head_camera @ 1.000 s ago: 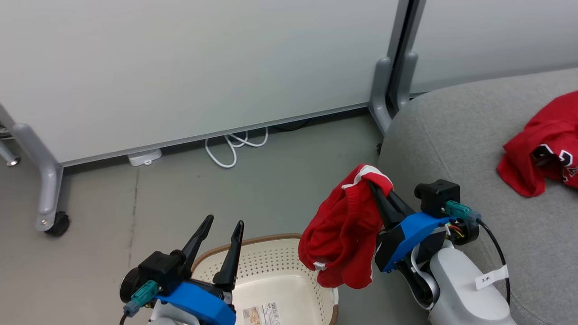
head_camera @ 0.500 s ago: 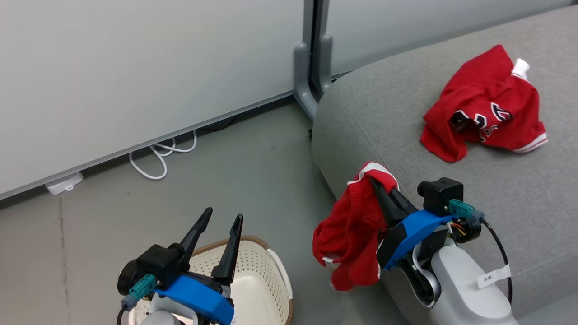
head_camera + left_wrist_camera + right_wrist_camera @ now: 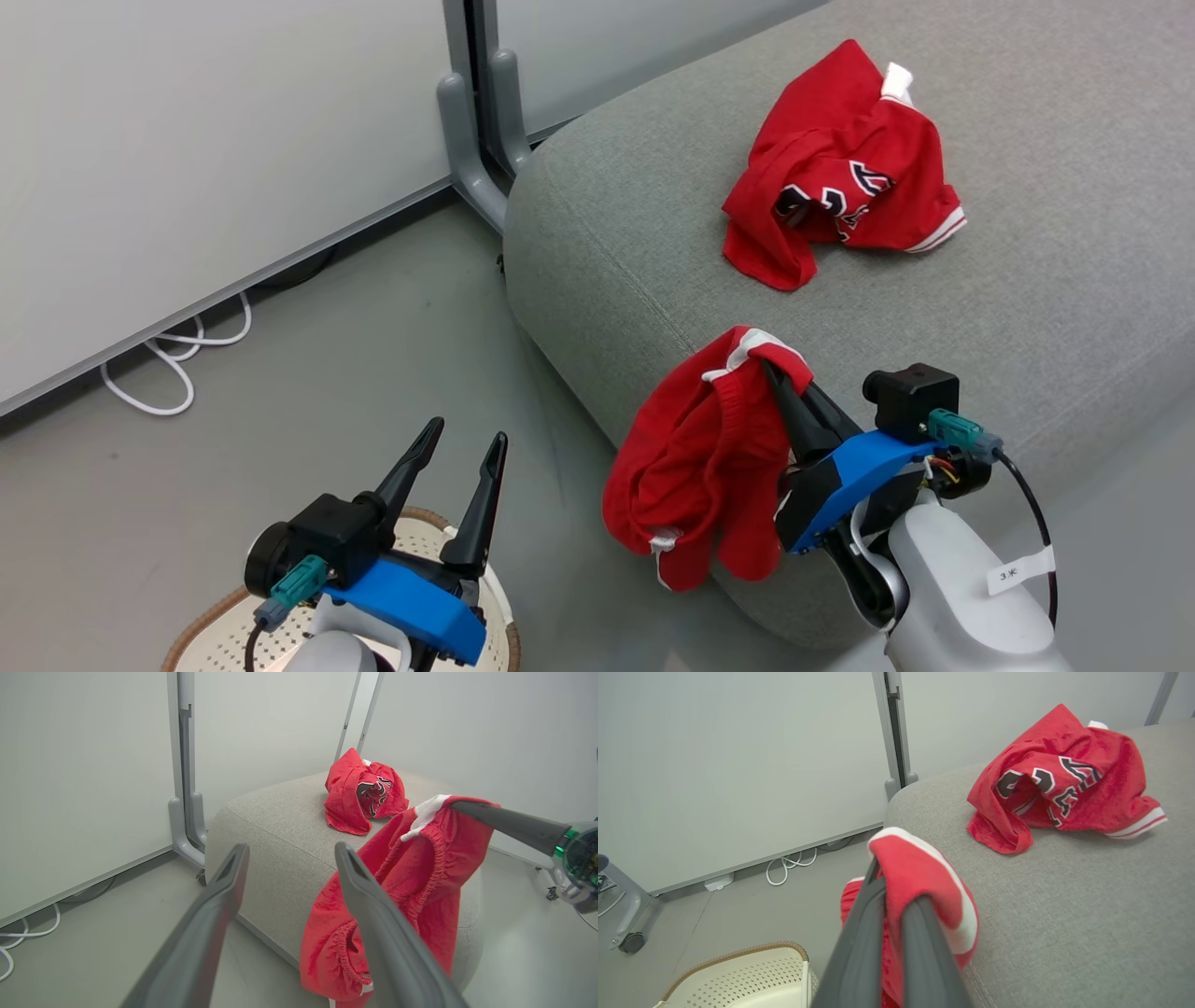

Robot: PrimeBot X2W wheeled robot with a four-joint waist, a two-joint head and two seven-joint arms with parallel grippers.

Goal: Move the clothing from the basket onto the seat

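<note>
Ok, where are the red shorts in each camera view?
Head view: shorts lower centre, hanging from the right tool, before the seat's edge.
Left wrist view: right of centre, partly behind the left tool.
Right wrist view: bottom centre, draped over the right tool.
Shared landmark: the red jersey lying on the seat.

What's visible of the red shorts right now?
The red shorts are soft, bright red fabric with a gathered elastic waistband and white trim. The shut right tool pinches them at a white-striped edge, so they hang crumpled and limp from its tips, beside the grey seat's corner, not laid on it. Whether they brush its side is unclear.
</note>
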